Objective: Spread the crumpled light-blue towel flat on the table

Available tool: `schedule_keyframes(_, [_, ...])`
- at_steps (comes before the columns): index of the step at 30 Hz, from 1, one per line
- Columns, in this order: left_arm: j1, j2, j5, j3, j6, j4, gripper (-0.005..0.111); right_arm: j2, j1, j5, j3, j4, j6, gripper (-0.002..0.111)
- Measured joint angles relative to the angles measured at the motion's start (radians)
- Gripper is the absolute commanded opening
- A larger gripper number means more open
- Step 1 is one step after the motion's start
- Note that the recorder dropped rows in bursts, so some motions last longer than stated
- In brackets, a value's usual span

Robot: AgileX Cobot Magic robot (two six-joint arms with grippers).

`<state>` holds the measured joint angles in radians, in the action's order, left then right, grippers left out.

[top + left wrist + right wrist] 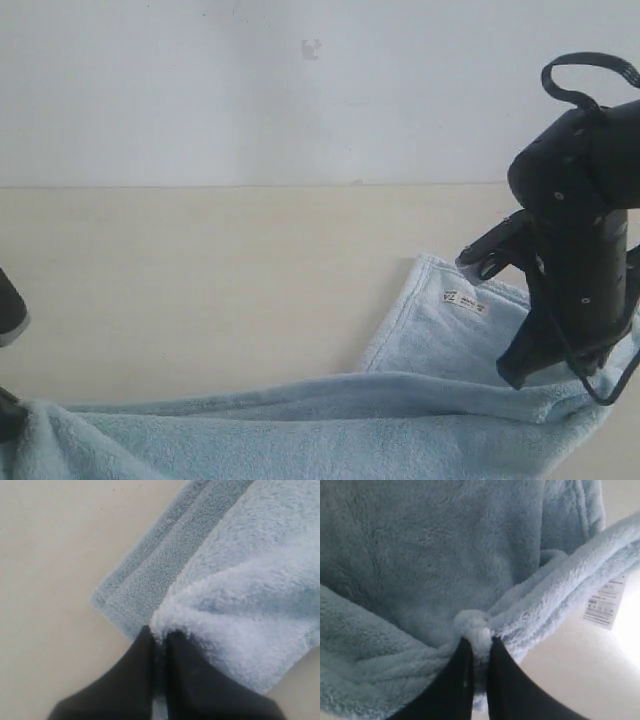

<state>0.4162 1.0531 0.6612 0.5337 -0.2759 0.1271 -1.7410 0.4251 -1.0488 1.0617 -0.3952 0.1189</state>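
left gripper [159, 637] and right gripper [477, 645] were each pinched tight on towel [300, 425]; even outward tension, kept low over table [200, 270], was advised.

The only print is on a small white rectangular fabric label [464, 301] sewn near a corner of the pale light-blue fluffy terry towel [420, 365], and apart from the large letters 'ZA' its few lines of dark marks are too small and blurred to read.
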Motion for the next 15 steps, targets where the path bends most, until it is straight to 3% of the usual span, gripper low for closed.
schedule_keyframes(1, [0.000,0.005,-0.009,-0.002,0.002,-0.004,0.017,0.000,0.000,0.029,-0.002,-0.002,0.007,0.021])
schedule_keyframes(2, [0.000,0.005,-0.011,-0.002,0.002,-0.008,0.028,0.000,0.000,0.043,-0.002,-0.002,0.012,0.036])
schedule_keyframes(4, [0.000,0.005,-0.016,-0.002,0.002,-0.010,0.046,0.000,0.000,0.082,-0.002,-0.004,0.023,0.053])
schedule_keyframes(7, [0.000,0.005,-0.047,-0.002,0.002,-0.023,0.062,0.000,0.000,0.118,-0.002,-0.008,0.036,0.058])
schedule_keyframes(15, [0.000,-0.057,-0.209,0.011,0.128,0.008,0.056,0.025,-0.005,0.207,-0.002,-0.037,0.133,0.058])
